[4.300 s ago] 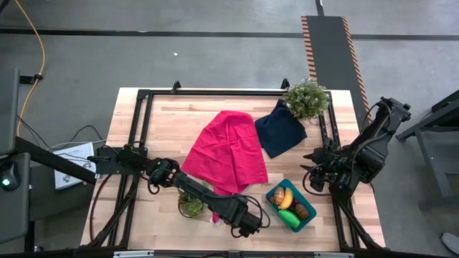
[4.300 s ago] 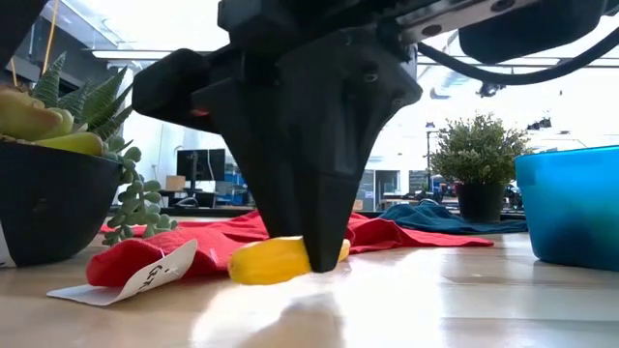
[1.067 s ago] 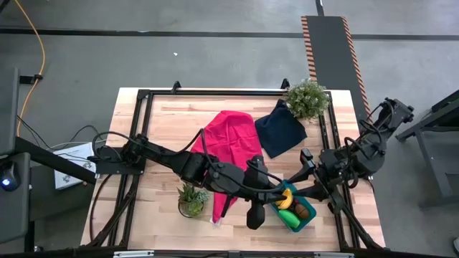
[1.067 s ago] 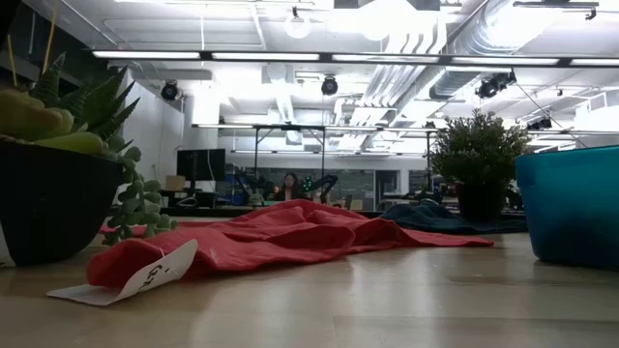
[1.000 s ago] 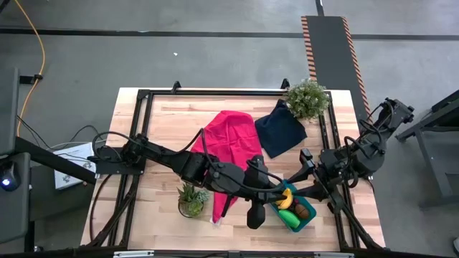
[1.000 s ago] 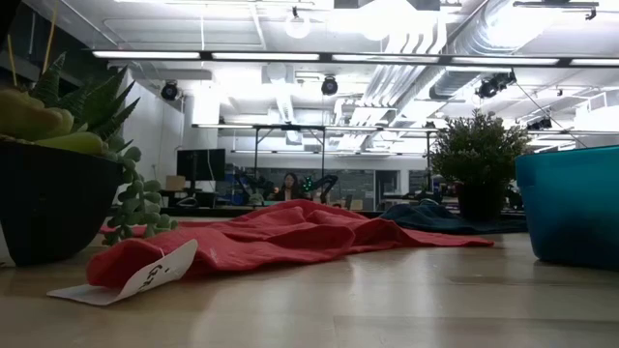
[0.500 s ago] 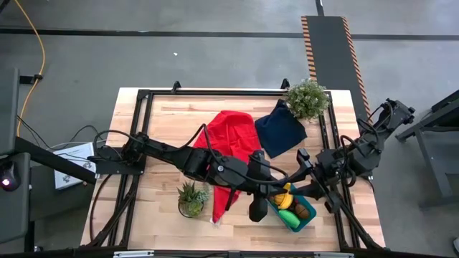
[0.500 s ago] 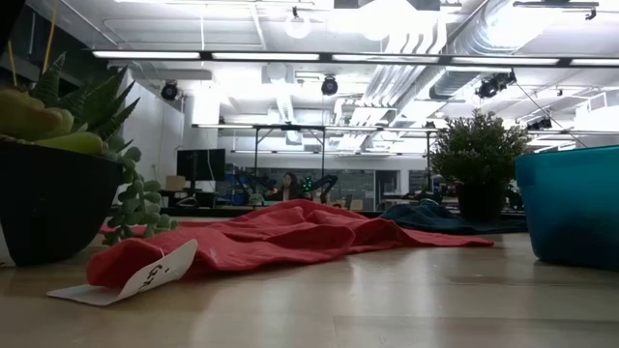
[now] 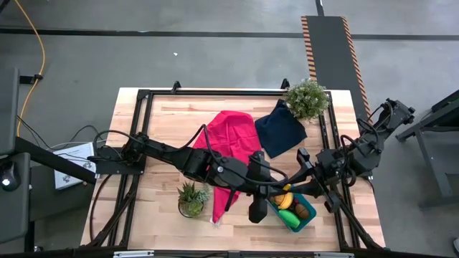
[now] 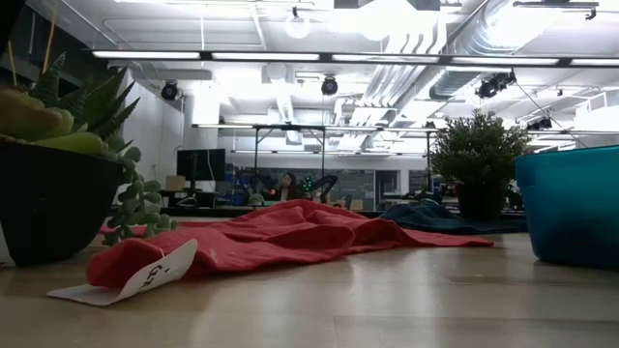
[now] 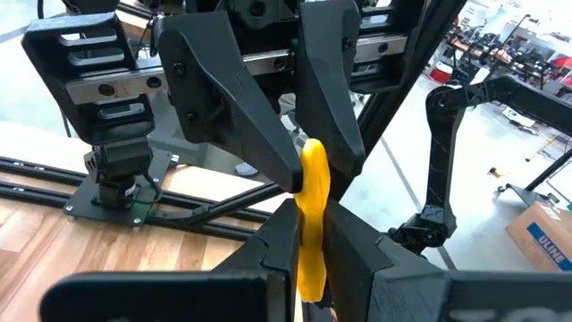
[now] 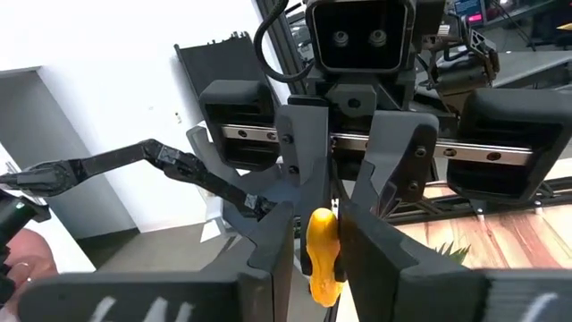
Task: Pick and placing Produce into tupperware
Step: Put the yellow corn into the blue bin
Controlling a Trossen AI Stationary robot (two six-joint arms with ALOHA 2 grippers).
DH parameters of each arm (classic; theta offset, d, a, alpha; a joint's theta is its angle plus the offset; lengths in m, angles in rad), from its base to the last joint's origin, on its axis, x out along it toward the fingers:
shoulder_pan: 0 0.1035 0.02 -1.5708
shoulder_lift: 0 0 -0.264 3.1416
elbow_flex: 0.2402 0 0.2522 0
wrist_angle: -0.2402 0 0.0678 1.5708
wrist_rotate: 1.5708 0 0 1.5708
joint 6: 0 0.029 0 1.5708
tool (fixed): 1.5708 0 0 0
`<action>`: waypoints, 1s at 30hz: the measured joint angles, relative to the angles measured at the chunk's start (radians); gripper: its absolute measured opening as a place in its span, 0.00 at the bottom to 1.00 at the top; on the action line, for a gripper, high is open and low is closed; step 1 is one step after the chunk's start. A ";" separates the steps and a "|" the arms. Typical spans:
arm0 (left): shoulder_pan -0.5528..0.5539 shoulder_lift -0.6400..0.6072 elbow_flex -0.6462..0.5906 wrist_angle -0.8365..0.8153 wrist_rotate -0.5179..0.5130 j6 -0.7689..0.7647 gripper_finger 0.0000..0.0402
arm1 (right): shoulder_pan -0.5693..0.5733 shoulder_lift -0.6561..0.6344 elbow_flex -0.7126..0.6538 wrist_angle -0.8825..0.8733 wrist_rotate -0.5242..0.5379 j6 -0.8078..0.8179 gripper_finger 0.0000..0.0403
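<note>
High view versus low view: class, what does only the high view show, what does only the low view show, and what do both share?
Only the high view: the left gripper holding a yellow banana over the tupperware, the right gripper meeting it there, and the produce inside. Only the low view: a white tag and ceiling lights. Both: the red cloth, navy cloth, leafy plant, succulent and tupperware.

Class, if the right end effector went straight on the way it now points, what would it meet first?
The yellow banana at the right end effector tip, held by the left end effector facing it; beyond that, probably that end effector itself.
</note>
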 joint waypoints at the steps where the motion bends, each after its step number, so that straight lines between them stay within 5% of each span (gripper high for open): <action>1: 0.000 0.000 0.000 0.004 0.000 0.000 0.09 | 0.000 0.000 0.000 0.001 0.002 0.000 0.19; 17: 0.000 0.000 0.000 0.027 0.003 0.024 0.09 | -0.014 -0.001 0.000 -0.002 0.004 0.000 0.18; 30: 0.000 0.000 0.000 0.022 0.003 0.026 0.09 | -0.014 -0.001 0.000 -0.009 0.007 -0.009 0.01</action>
